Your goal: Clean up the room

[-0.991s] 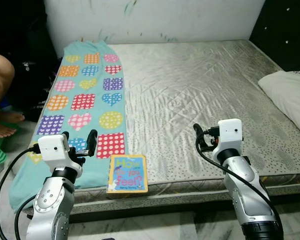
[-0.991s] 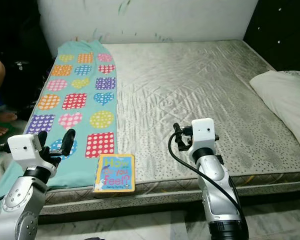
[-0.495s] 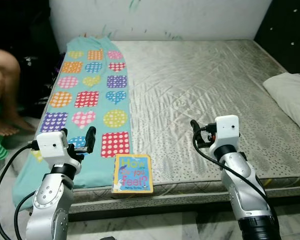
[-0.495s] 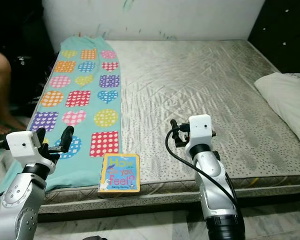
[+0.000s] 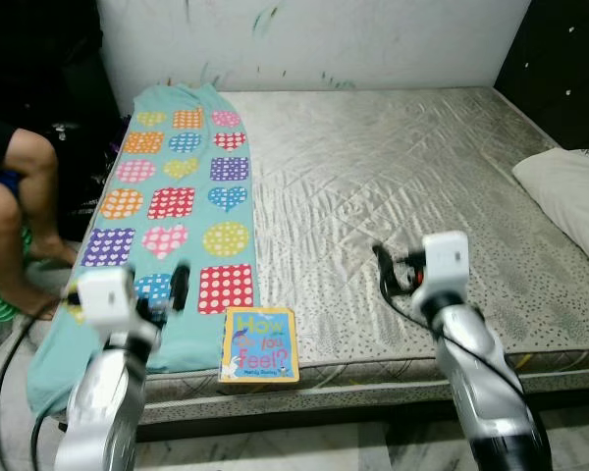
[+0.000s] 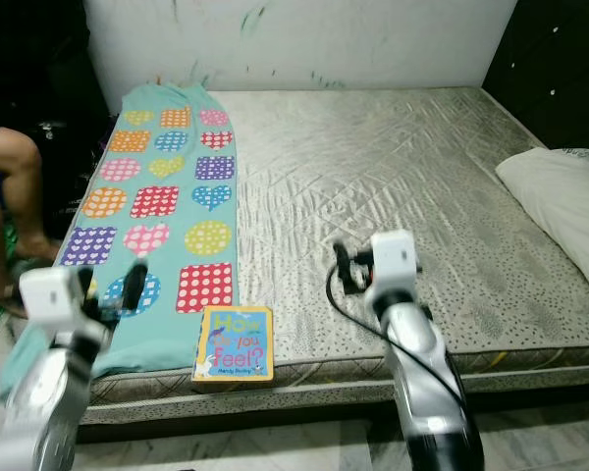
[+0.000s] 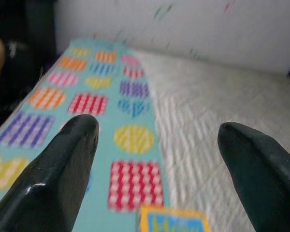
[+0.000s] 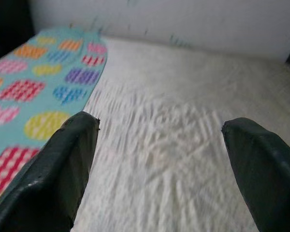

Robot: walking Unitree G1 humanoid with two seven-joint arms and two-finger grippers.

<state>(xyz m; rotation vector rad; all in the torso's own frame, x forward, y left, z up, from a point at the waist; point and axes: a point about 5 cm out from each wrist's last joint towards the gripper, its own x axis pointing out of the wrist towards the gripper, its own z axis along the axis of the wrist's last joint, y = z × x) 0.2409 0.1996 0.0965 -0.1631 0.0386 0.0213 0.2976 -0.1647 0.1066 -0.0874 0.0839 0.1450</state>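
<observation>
A picture book (image 5: 259,344) with a blue and yellow cover lies flat at the near edge of the mattress (image 5: 393,186), just right of a teal blanket (image 5: 177,196) with coloured patches. My left gripper (image 7: 159,133) is open, hovering over the blanket's near end, left of the book (image 7: 171,222). My right gripper (image 8: 159,125) is open over the bare mattress, to the right of the book. Neither holds anything. Both arms look blurred in the eye views.
A white pillow (image 5: 569,191) lies at the right edge of the bed. A person's legs (image 5: 15,211) are beside the bed on the left, near the blanket. A white wall (image 5: 314,39) runs behind the bed, with dark panels at the right.
The camera has shifted, so the bed sits a little differently in view. The person's legs have moved further into view at the left. Both grippers stay open and raised.
</observation>
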